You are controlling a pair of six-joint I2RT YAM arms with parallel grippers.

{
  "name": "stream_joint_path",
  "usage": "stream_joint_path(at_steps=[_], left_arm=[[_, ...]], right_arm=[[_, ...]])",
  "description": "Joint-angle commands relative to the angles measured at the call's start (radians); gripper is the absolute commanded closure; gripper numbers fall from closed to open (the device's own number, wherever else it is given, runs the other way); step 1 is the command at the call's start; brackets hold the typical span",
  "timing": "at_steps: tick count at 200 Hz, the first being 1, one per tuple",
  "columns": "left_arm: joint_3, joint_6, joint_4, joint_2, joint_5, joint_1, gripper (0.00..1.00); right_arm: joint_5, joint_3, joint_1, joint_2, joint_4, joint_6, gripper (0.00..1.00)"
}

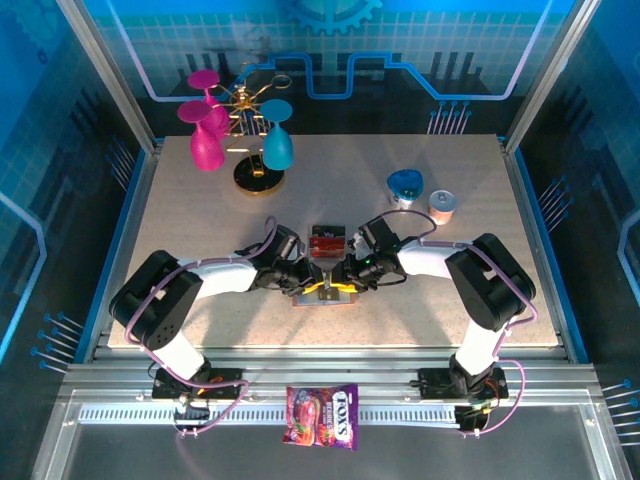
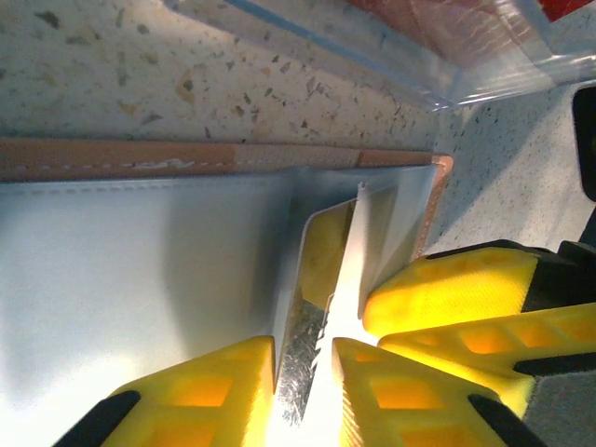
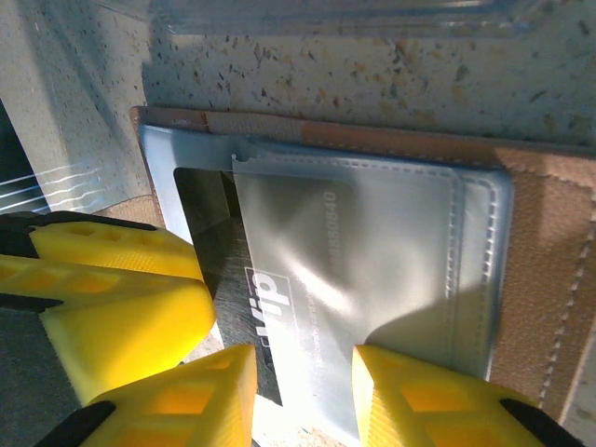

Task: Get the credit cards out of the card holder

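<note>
The card holder [image 1: 325,299] lies open on the table between both arms, grey-blue inside [image 2: 140,242] with a brown edge [image 3: 549,261]. A dark silvery credit card [image 2: 303,363] sticks out of its pocket, printed white [image 3: 256,312]. My left gripper [image 2: 304,396] has its yellow fingers close on either side of that card's edge, with a bright gap on the right side. My right gripper [image 3: 303,405] stands part open, fingertips down at the pocket panel, one on each side of the card's end. In the top view the left gripper [image 1: 312,283] and right gripper [image 1: 346,283] almost touch.
A clear box [image 1: 327,243] with red cards inside sits just beyond the holder. Farther back stand a gold rack [image 1: 250,135] with pink and teal glasses, a blue object [image 1: 405,185] and a small pink-and-white cup [image 1: 442,205]. A candy packet [image 1: 322,415] lies on the near rail.
</note>
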Motion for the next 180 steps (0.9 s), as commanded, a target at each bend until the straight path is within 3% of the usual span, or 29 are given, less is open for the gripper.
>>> stream_joint_path(at_steps=[1,64,180], left_arm=[[-0.011,-0.008,0.043,0.023,0.029,0.005,0.75],[-0.027,0.002,0.038,-0.011,0.001,0.006,0.9],[0.054,0.24,-0.283,-0.132,-0.107,0.044,0.94]], right_arm=[[-0.001,-0.018,0.006,0.024,-0.009,-0.001,0.65],[0.001,-0.027,0.006,0.021,-0.005,0.001,0.65],[-0.001,-0.035,0.004,0.014,0.001,0.001,0.65]])
